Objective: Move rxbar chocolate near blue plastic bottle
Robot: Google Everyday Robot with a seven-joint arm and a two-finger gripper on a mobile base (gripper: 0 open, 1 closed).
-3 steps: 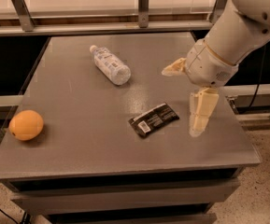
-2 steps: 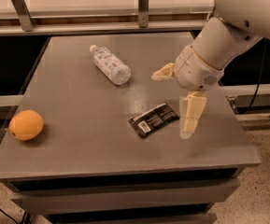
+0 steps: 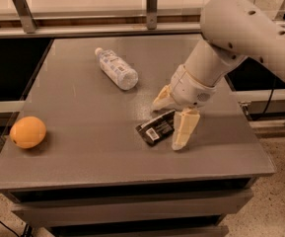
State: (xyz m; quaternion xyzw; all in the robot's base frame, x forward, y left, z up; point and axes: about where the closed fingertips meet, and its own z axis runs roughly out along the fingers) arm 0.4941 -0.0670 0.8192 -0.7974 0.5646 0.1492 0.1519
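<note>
The rxbar chocolate (image 3: pixel 155 128) is a flat black wrapper with a white barcode patch, lying on the grey table (image 3: pixel 83 152) right of centre. The blue plastic bottle (image 3: pixel 116 69) lies on its side further back and left, white cap pointing to the far left. My gripper (image 3: pixel 170 124) hangs over the bar's right end, open, one cream finger (image 3: pixel 184 130) down at the bar's right side and the other (image 3: pixel 161 98) behind it. The bar's right end is partly hidden by the gripper.
A round orange fruit (image 3: pixel 28 132) sits near the table's left front edge. A metal rail with posts (image 3: pixel 152 6) runs along the back. The table's right edge (image 3: pixel 253 132) is close to the gripper.
The gripper has moved left and down from beside the bar to straddling its right end. The bar, bottle and orange have not moved.
</note>
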